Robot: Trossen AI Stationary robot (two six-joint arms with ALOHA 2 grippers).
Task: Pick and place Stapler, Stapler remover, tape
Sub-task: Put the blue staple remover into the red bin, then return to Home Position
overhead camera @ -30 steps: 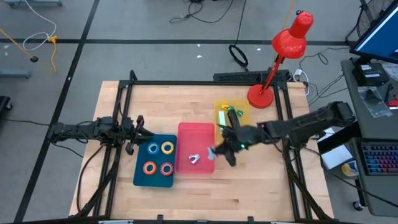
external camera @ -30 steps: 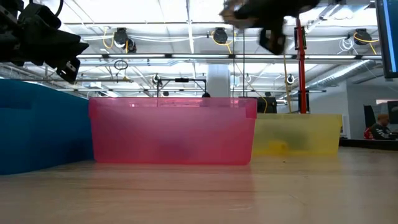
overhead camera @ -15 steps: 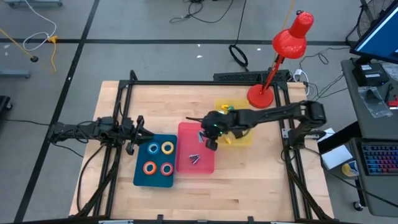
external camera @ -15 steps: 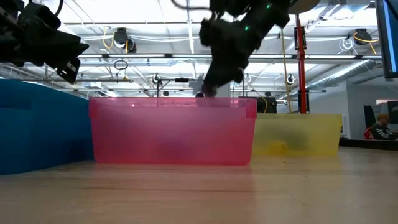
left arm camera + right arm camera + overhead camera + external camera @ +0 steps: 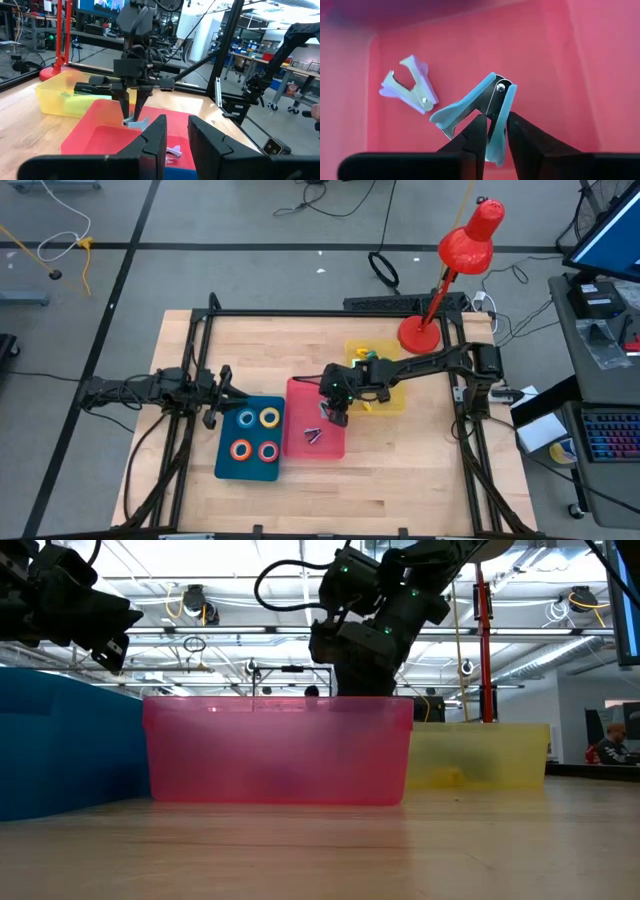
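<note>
- I see a light blue staple remover pinched by one handle between the right gripper fingers, hanging just above the floor of the pink bin.
- A second, pale lilac staple remover lies on the pink bin's floor, at the left of the right wrist frame, apart from the held one.
- In the high view the right gripper sits over the pink bin's right edge, near the frame centre, the arm stretching in from the right.
- The yellow bin lies just right of the pink one, with green and yellow things in it that I cannot make out.
- The blue bin touches the pink bin's left side and holds four tape rolls: blue, yellow, orange, red-orange.
- My left gripper waits by the blue bin's upper left corner; its fingers stand slightly apart with nothing between them.
- A red desk lamp stands at the table's upper right.
</note>
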